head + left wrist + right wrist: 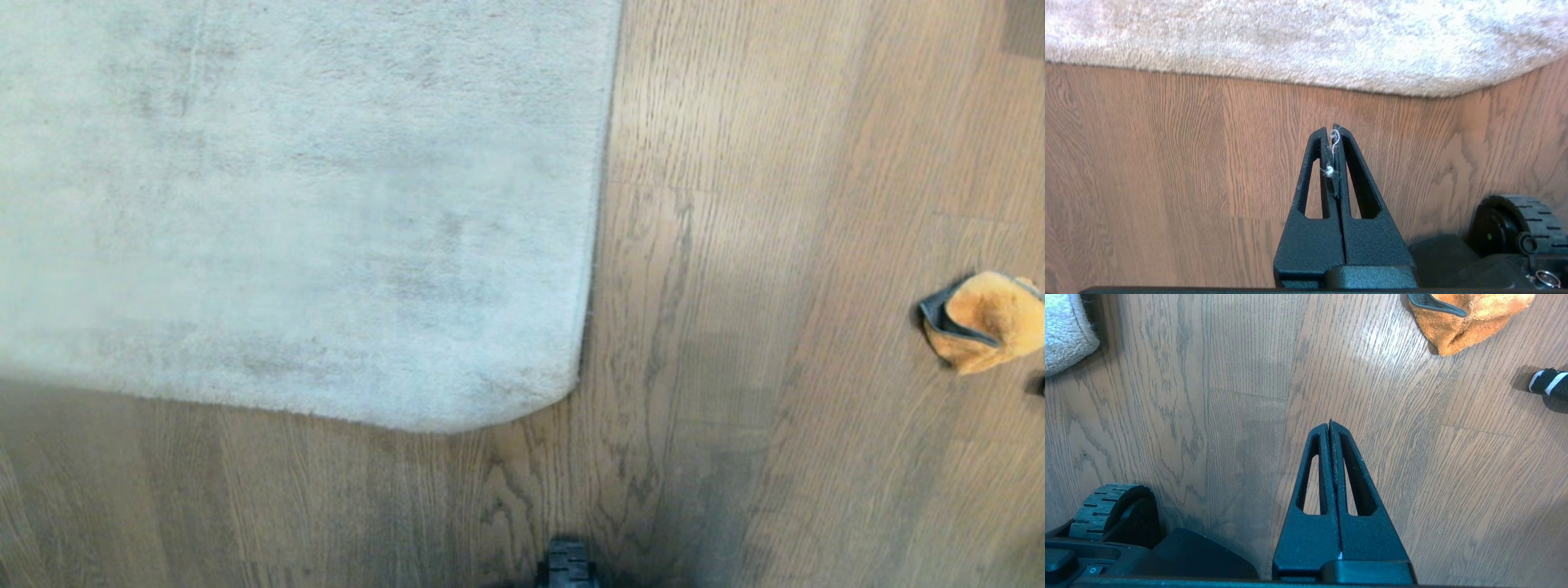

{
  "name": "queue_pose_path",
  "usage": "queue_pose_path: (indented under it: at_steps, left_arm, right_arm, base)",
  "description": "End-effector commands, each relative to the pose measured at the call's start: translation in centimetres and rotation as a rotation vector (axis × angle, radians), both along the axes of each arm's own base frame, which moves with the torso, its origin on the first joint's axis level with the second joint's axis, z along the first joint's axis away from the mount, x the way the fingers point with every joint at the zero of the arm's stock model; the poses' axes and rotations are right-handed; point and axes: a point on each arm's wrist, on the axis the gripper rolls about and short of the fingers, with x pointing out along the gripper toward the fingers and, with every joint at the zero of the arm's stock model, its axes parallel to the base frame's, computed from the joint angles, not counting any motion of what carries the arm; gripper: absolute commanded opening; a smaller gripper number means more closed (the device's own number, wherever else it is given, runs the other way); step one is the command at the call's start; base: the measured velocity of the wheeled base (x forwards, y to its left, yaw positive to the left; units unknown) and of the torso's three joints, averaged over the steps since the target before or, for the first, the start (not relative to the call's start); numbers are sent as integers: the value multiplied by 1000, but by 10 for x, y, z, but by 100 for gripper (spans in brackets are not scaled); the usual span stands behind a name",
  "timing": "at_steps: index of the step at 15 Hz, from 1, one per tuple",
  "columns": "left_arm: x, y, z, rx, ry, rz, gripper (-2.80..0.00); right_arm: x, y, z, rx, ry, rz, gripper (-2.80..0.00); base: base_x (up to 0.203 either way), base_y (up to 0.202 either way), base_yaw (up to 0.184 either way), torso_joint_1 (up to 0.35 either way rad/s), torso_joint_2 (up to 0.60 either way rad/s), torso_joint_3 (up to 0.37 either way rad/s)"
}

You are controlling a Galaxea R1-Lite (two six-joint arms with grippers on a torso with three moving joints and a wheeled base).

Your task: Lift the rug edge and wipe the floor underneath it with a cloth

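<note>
- Wooden floor [735, 327] planks fill the scene; nearest, left gripper [1332, 130] and right gripper [1329, 424] hang pinched together, empty.
- Rightward lies the cloth [984, 320], well apart from the rug.
- Farther left, the rug edge [571, 367] lies flat, probably unlifted.

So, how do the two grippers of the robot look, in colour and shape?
The left gripper and the right gripper look alike: matte black, grainy plastic, two long tapering fingers with slot-shaped cut-outs. Pale fluff and threads cling to the left one. No cables show.

Short-pile rug edge [571, 359], wood-grain floor [775, 367], fluffy cloth [992, 318]
</note>
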Motion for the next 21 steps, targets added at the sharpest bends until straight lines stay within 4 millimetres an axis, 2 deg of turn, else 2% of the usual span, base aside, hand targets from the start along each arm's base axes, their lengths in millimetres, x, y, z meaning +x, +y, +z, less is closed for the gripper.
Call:
queue_pose_path:
  at_steps: [1,13,21]
  left_arm:
    - [-1,0,0,-3,-21,0,-280]
    - [-1,0,0,-1,-21,0,-280]
    - [-1,0,0,-3,-20,20,-280]
  right_arm:
    - [0,0,0,-1,2,1,-280]
    - [0,0,0,-1,0,1,-280]
    - [0,0,0,-1,0,1,-280]
  base:
    - [0,0,0,0,0,0]
    - [0,0,0,0,0,0]
    - [0,0,0,2,2,178]
